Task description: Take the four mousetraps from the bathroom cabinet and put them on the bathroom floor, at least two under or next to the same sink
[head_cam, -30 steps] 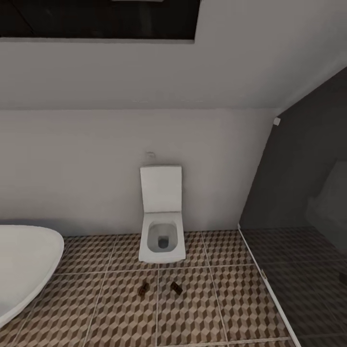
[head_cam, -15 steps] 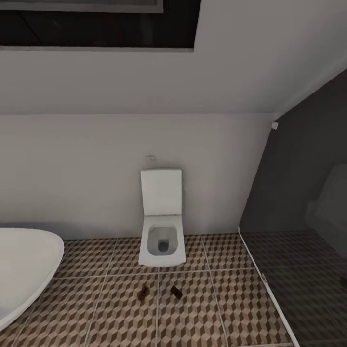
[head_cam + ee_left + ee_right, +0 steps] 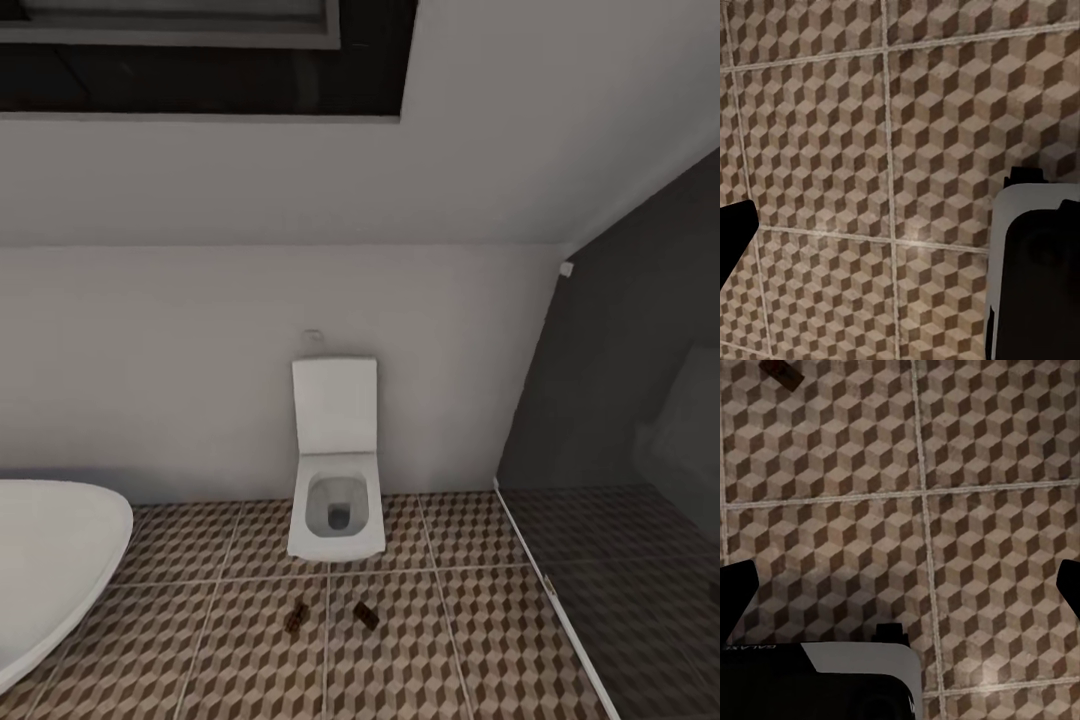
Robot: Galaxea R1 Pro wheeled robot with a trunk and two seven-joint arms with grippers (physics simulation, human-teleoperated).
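Already two mousetraps (image 3: 295,620) lay on the bathroom floor (image 3: 420,650), just in front of the toilet (image 3: 336,505) and a little apart from each other, one (image 3: 366,615) to the right of a grout line. Both wrist views looked down on tile, bare but for a mousetrap at the top left of the right one; the left gripper (image 3: 870,277) and right gripper (image 3: 900,585) each stood spread wide, holding nothing. Such tiny, flat, stiff boards would probably be light and skittish, best pinched across the wooden edges, clear of the metal parts.
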